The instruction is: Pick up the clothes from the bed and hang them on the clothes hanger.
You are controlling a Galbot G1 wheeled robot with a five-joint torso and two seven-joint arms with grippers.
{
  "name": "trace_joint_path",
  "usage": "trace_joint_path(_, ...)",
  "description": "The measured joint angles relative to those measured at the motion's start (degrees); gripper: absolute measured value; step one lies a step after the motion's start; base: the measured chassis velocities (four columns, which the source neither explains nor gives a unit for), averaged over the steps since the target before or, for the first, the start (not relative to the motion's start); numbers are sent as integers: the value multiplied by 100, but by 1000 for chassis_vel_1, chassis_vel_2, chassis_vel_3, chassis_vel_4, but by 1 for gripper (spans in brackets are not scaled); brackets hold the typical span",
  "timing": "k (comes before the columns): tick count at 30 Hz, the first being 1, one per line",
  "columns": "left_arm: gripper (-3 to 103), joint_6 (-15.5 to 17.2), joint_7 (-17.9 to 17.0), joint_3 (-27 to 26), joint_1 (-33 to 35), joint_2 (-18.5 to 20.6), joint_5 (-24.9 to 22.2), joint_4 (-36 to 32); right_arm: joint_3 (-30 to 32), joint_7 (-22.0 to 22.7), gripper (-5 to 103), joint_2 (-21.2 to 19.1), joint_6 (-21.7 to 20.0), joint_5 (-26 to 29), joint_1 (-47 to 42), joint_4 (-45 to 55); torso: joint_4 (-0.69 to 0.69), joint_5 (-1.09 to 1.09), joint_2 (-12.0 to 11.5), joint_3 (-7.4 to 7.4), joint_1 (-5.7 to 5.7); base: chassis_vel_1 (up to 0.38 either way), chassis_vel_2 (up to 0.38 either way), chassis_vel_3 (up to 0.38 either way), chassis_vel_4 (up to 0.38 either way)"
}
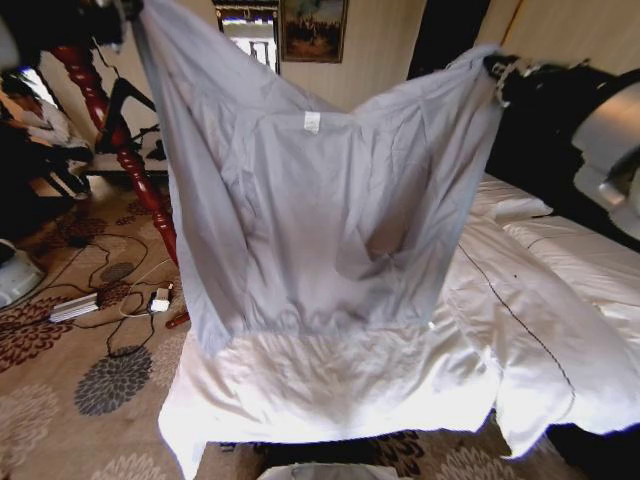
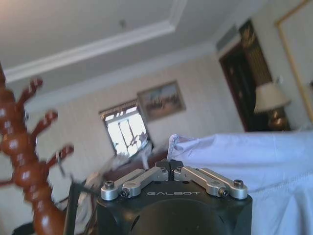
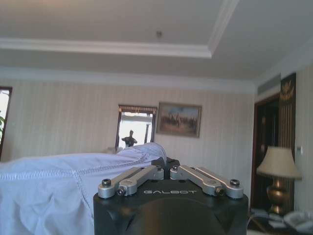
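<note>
From my head cam: I've got the jacket [image 1: 330, 210] stretched out wide in the air, strung between my two pincers. My left pincer [image 1: 128, 12] pinches one top corner up high, right next to the red-brown coat stand [image 1: 125, 150]. My right pincer [image 1: 497, 68] grips the other top corner, across from it and a bit lower. The jacket hangs open below both of them, white label [image 1: 312, 122] near the collar, and its hem drapes just over the foot of the bed [image 1: 560, 290] underneath.

Left wrist cam: my left pincer [image 2: 169, 165] is pressed together on a fold of jacket [image 2: 254, 166] edge, and the cloth spreads away toward the other arm. The coat stand [image 2: 27, 161] sits close beside it. There's a thin dark bar [image 2: 72, 205] low beside the pincer body, maybe the hanger, but it's too blurry for me to call.

Right wrist cam: my right pincer [image 3: 166, 164] is clamped the same way on the jacket [image 3: 54, 191], which runs off sideways from the fingertips.
</note>
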Motion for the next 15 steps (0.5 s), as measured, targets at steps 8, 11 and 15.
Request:
trace_joint_path(8, 0, -34, 71, 313, 1252, -621, 972, -276, -883, -38, 0, 711, 110, -1136, -758, -335, 0, -3, 0, -1, -1, 0, 0, 0, 0)
trace_joint_path(11, 0, -238, 254, 292, 2220, -750, 1720, -269, -1109, -126, 0, 1140, 185, -1686, -1160, -742, 0, -1, -1, 0, 0, 0, 0, 0, 0)
trace_joint_path(15, 0, -697, 381, 193, 3413, -597, 2539, 29, -1355, -302, 0, 1701, 268, -2159, -1474, -1329, 0, 0, -1, 0, 0, 0, 0, 0, 0)
